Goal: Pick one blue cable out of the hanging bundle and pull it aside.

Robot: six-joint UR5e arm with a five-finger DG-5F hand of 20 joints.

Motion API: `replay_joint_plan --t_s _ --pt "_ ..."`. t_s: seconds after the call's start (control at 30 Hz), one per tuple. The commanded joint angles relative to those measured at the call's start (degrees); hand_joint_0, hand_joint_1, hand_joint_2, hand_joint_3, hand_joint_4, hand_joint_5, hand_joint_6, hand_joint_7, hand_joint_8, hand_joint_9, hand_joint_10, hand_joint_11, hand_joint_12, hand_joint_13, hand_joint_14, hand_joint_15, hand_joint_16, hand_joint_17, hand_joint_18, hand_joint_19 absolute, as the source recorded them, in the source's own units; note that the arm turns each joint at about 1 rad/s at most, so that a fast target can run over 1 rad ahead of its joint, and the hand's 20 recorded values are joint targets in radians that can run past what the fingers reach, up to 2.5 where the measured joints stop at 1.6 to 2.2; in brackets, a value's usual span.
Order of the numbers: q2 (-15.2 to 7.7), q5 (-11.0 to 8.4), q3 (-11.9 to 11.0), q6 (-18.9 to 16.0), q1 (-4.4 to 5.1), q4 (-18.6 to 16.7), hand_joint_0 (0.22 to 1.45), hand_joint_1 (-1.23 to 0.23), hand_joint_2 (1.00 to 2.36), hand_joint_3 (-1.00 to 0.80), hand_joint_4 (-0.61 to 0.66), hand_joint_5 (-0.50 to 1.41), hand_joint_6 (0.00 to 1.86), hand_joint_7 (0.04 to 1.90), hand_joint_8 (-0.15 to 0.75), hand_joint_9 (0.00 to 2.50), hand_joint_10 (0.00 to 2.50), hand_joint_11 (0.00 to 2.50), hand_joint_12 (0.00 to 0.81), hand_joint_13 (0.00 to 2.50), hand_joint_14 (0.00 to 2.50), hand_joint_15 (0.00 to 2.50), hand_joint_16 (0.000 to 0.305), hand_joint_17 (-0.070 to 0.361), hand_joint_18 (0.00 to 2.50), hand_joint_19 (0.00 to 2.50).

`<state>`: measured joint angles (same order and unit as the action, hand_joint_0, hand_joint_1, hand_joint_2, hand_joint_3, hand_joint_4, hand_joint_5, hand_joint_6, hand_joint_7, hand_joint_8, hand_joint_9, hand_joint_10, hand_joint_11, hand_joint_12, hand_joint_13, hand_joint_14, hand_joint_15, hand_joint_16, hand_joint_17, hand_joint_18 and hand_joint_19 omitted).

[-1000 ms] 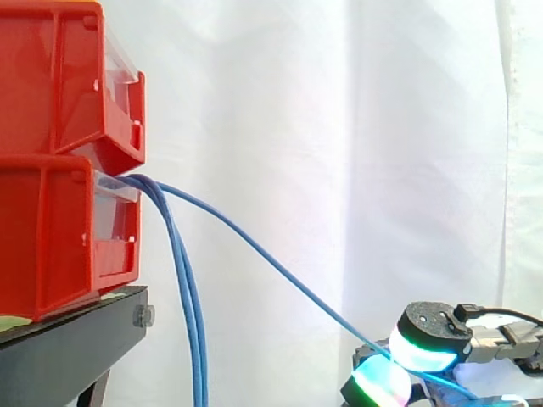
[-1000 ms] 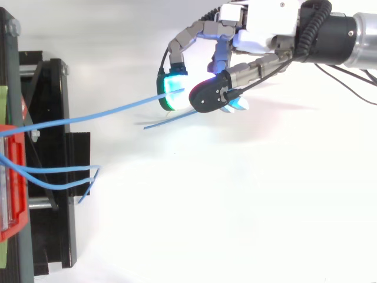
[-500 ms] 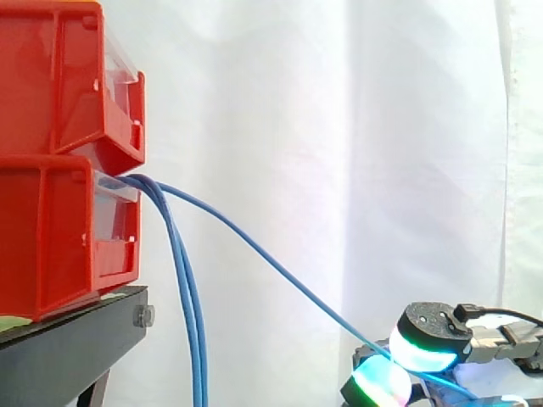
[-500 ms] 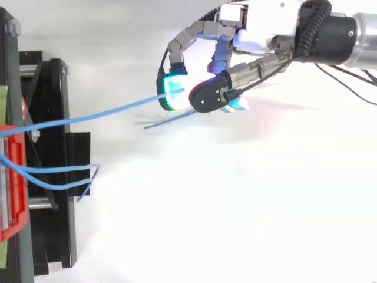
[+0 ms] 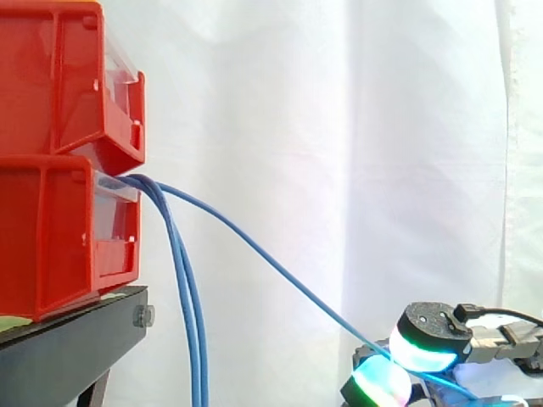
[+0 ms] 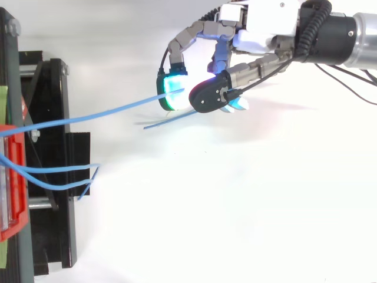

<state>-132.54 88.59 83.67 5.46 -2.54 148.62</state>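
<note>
Hand [image 6: 262, 26] pinches one cable [image 6: 100, 113] between curled fingers (pads glowing cyan-green), drawn well aside from bundle [image 5: 188, 322] hanging below bins [image 5: 59, 161].

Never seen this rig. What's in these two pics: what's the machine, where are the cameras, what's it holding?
It is a robot arm ending in a robot hand with fingers and a thumb; the glowing pads are its fingertips. One picture is taken from the side, level with the work; the other looks down from above. Stacked red bins sit on a black stand before a white curtain. The robot hand pinches one blue cable that comes from the bins and slants off to the side; the other blue cables hang straight down.
</note>
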Motion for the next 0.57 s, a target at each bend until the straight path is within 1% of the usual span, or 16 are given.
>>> replay_joint_plan --t_s 0.0,0.53 --pt "0.00 0.00 0.00 0.08 -0.01 0.00 0.52 -0.77 1.40 -0.07 -0.18 0.00 0.87 1.12 0.274 1.67 0.02 1.07 0.385 1.38 0.02 1.10 0.057 0.128 1.14 0.59" --pt "0.00 0.00 0.00 -0.01 0.08 0.00 0.52 -0.77 1.38 -0.07 -0.17 0.00 0.87 1.12 0.271 1.67 0.02 1.07 0.391 1.39 0.02 1.10 0.056 0.127 1.14 0.59"
